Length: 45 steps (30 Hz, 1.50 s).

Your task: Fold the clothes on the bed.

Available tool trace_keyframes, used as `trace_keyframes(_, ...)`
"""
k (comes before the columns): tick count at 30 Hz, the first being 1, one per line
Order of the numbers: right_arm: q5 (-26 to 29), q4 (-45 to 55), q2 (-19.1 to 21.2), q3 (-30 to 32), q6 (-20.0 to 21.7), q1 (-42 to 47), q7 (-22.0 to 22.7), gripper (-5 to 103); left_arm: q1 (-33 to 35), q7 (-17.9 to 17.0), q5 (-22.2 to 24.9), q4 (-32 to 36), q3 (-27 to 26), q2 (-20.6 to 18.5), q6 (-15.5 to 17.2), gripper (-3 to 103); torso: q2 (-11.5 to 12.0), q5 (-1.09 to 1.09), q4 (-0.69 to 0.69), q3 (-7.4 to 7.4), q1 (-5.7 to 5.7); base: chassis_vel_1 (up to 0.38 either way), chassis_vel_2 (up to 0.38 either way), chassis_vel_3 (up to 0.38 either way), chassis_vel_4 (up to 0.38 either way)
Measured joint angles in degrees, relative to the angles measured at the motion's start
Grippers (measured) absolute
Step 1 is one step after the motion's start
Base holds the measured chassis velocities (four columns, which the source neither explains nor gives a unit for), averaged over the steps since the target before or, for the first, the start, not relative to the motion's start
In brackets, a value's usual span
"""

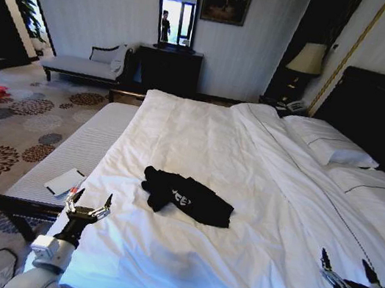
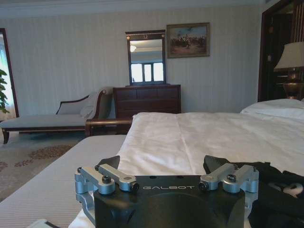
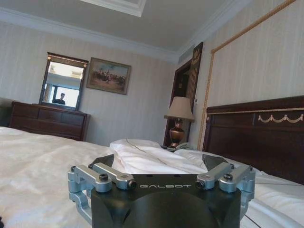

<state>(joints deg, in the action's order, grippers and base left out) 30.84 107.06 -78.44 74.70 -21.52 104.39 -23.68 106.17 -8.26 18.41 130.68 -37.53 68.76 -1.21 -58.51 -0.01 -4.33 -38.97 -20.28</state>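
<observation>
Lying crumpled near the middle of the white duvet, the black T-shirt (image 1: 187, 197) is seen bunched into an uneven heap with part of its white lettering showing; no neat fold is visible, so the folding is judged not yet begun. The bed (image 1: 263, 164) itself is made, its pillows (image 1: 330, 146) set against the dark headboard. The left gripper (image 1: 87, 209) is held at the near left edge of the bed, apart from the shirt, its fingers spread wide and empty; in the left wrist view the shirt (image 2: 275, 185) is seen off to the right, beside the right finger. The right gripper (image 1: 350, 276) is held over the near right part of the duvet, well apart from the shirt, its fingers likewise spread and holding nothing; flattening, folding and tidying are all judged to remain.
</observation>
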Motion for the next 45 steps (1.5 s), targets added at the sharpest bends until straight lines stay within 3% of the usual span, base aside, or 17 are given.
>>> trace_keyframes(8,2.4,3.7,1.0,-1.0,1.2,0.9,1.1,100,-0.5,-0.2,0.0,-0.1,0.1,-0.2,0.2,100,0.0,0.0,0.0,-0.02,-0.04,-0.106,0.128,0.107,-0.131)
trace_keyframes(13,5.7,10.3,4.1,-2.6,5.8,1.6,3.3,100,0.0,-0.2,0.1,0.1,-0.3,0.1,0.2,100,0.0,0.0,0.01,-0.03,-0.09,-0.043,0.047,0.041,-0.039)
trace_keyframes(18,9.5,17.1,8.6,-7.3,11.3,2.3,8.8,100,0.4,-0.2,0.1,-0.3,-0.6,0.4,0.0,100,0.0,0.01,-0.02,0.01,0.01,0.0,0.0,0.0,0.0)
trace_keyframes(20,10.3,20.6,12.1,-11.0,15.5,2.2,15.0,100,0.4,-0.1,0.0,-0.6,-0.6,0.4,0.0,100,0.0,-0.02,0.0,0.01,0.02,0.0,0.0,0.0,0.0)
trace_keyframes(22,13.3,23.8,17.6,-16.9,24.3,-0.7,25.2,100,0.2,-0.1,-0.2,-0.9,-0.5,0.5,0.0,100,0.0,-0.02,0.02,0.01,0.02,0.0,0.0,0.0,0.0)
trace_keyframes(24,14.4,24.2,18.8,-18.2,26.1,-1.9,27.1,100,0.2,-0.1,-0.2,-1.0,-0.4,0.5,0.0,100,0.0,-0.02,0.02,0.01,0.02,0.0,0.0,0.0,0.0)
trace_keyframes(27,22.3,24.6,24.4,-24.8,33.9,-9.2,34.5,100,0.2,-0.2,-0.3,-1.0,-0.5,0.7,0.1,100,0.0,0.04,0.03,-0.02,-0.04,0.0,0.0,0.0,0.0)
trace_keyframes(30,26.5,24.2,26.3,-26.4,36.6,-11.5,35.6,100,0.2,-0.2,-0.3,-1.1,-0.6,0.8,0.1,100,0.0,0.03,0.02,-0.02,-0.04,0.0,0.0,0.0,0.0)
trace_keyframes(33,35.7,22.4,30.9,-30.3,41.5,-15.7,36.7,100,0.2,-0.2,-0.8,-1.6,-0.6,1.1,0.1,100,0.0,0.01,-0.02,-0.01,-0.04,0.0,0.0,0.0,0.0)
trace_keyframes(35,36.9,22.1,31.6,-31.1,42.1,-16.4,36.9,100,0.1,-0.2,-1.0,-1.8,-0.5,1.2,0.1,100,0.0,0.0,-0.02,-0.01,-0.03,0.0,0.0,0.0,0.0)
trace_keyframes(37,42.9,20.6,34.5,-36.9,43.9,-21.0,38.4,100,0.0,-0.4,-1.8,-2.2,0.1,1.6,0.2,100,0.0,-0.01,0.0,-0.01,-0.02,0.0,0.0,0.0,0.0)
trace_keyframes(40,45.4,19.5,35.5,-40.5,44.3,-23.8,39.3,100,0.0,-0.5,-2.3,-2.3,0.5,1.9,0.2,100,0.0,-0.01,0.02,-0.01,-0.02,0.0,0.0,0.0,0.0)
trace_keyframes(41,48.2,17.9,36.3,-44.4,45.2,-27.3,40.2,100,0.0,-0.5,-2.8,-2.5,0.8,2.1,0.2,100,0.0,0.0,0.02,-0.01,-0.02,0.0,0.0,0.0,0.0)
trace_keyframes(45,49.6,14.7,36.8,-47.4,46.2,-30.2,40.5,100,-1.1,-0.9,-2.5,-3.2,1.6,1.0,0.7,100,0.0,0.03,0.05,-0.02,-0.03,0.0,0.0,0.0,0.0)
